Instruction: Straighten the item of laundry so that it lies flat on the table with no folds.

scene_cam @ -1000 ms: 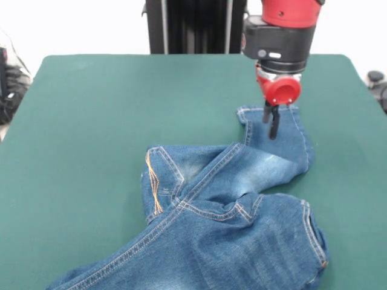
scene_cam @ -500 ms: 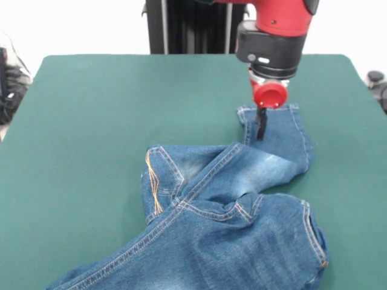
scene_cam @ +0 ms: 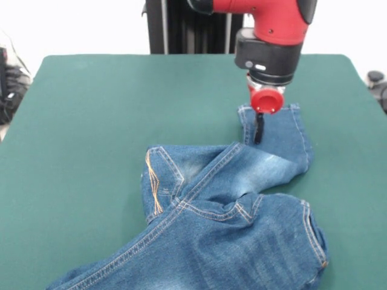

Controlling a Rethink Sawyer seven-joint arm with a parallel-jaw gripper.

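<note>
The item of laundry (scene_cam: 230,211), a small pair of blue jeans, lies crumpled on the green table (scene_cam: 109,121). One leg (scene_cam: 278,142) runs toward the far right and ends in a hem. The waist and other leg are folded across the near edge, partly cut off by the picture. My gripper (scene_cam: 259,140) hangs below the red wrist over that far leg, just inside its left seam. Its black fingers (scene_cam: 259,128) show as one narrow bar, one hiding the other, with the tips at the denim surface. No cloth shows lifted or pinched between them.
The black robot pedestal (scene_cam: 193,27) stands behind the table's far edge. Dark equipment sits off the table at the left (scene_cam: 9,84) and right (scene_cam: 378,84). Bare green top stretches left of the jeans.
The gripper has moved left and slightly lower over the leg toward the hem's left seam. Its fingers now appear as one bar instead of two. The jeans have not shifted.
</note>
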